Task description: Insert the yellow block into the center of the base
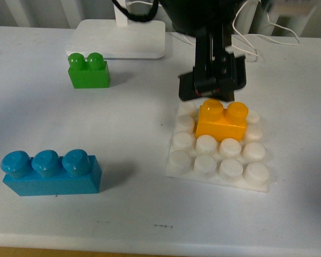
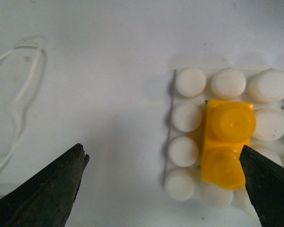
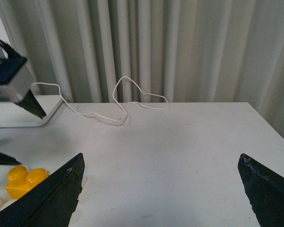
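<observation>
1. Small yellow-orange plastic brick w/ two round studs (image 1: 221,121) sits on the flat square white studded base plate (image 1: 218,148), on the white table (image 1: 123,128). It covers two studs of the second row from the far edge, the middle pair, so roughly central. Looks level from the front view; can't tell if fully pressed home.
2. Left gripper (image 2: 163,179) is above the far edge of the base, fingers spread wide, holding nothing. In the left wrist view one dark fingertip (image 2: 262,182) overlaps the brick's edge, the other (image 2: 57,182) is well apart over bare table. Touching or just above — can't tell.
3. Right gripper (image 3: 161,189) is off to the side, jaws wide apart, empty; table, a thin white cable (image 3: 123,101) and grey curtain (image 3: 180,47) ahead of it, with the brick, base and left gripper at the left edge of its view.
4. Handling, my guess: brick is light, rigid, hollow moulded plastic, not fragile. Smooth glossy sides, so prob slippery — pinch needs firm, square contact.
5. Best hold: the two long flat side walls, low on the body, not the rounded studs (pads would slide off).
6. If seating isn't finished, push straight down on stud tops w/ closed tips; base is light too and may skid or tip.
7. Green two-stud brick (image 1: 88,71) and blue three-stud brick (image 1: 51,172) lie well apart, no interference.
</observation>
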### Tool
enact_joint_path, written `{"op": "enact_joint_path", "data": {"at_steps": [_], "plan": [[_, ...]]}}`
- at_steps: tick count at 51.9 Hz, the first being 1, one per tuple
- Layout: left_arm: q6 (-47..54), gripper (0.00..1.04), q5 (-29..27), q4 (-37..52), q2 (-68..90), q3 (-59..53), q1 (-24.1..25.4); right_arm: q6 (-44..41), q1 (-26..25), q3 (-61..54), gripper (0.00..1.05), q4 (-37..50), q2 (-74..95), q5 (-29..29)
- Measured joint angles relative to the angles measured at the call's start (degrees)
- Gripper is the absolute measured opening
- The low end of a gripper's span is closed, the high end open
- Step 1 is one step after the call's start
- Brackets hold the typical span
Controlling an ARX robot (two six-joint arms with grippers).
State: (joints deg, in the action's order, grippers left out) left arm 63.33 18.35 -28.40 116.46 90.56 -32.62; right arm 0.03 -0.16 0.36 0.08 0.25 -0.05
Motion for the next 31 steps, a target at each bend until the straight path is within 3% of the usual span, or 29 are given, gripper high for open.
{"op": "enact_joint_path", "data": {"at_steps": [14, 31], "plan": [[-0.39, 0.99, -0.94, 10.10, -11.65, -8.98, 5.42, 0.00, 0.00, 0.00, 0.95, 0.00, 0.00, 0.00], [-11.15, 0.99, -6.19, 33.88, -32.30, -31.47, 14.32, 0.00, 0.00, 0.00, 0.95, 0.00, 0.00, 0.00]]}}
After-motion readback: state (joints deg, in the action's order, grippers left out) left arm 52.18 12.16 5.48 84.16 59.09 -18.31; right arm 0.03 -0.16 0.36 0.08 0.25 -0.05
